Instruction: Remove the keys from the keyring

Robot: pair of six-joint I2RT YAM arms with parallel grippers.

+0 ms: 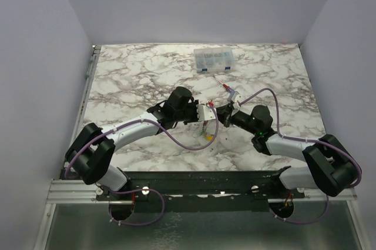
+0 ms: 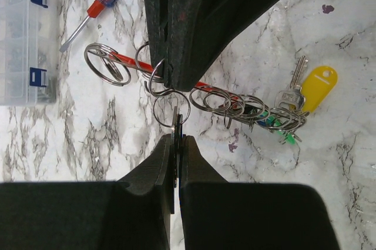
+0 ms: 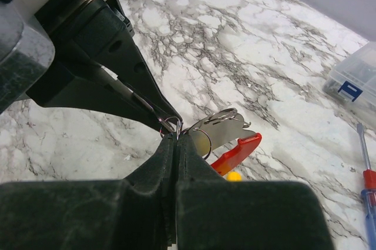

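Note:
The keyring's red band is held up off the table, with several split rings threaded on it; its silvery metal part and red band show in the right wrist view. Most keys, with yellow, green and blue tags, bunch at one end and hang below the grippers in the top view. My left gripper is shut on one thin key with a split ring. My right gripper is shut on a small split ring. The two grippers meet tip to tip.
A blue-and-red-handled screwdriver lies just beyond the keyring, also in the right wrist view. A clear plastic parts box stands at the back of the marble table; it also shows in the left wrist view.

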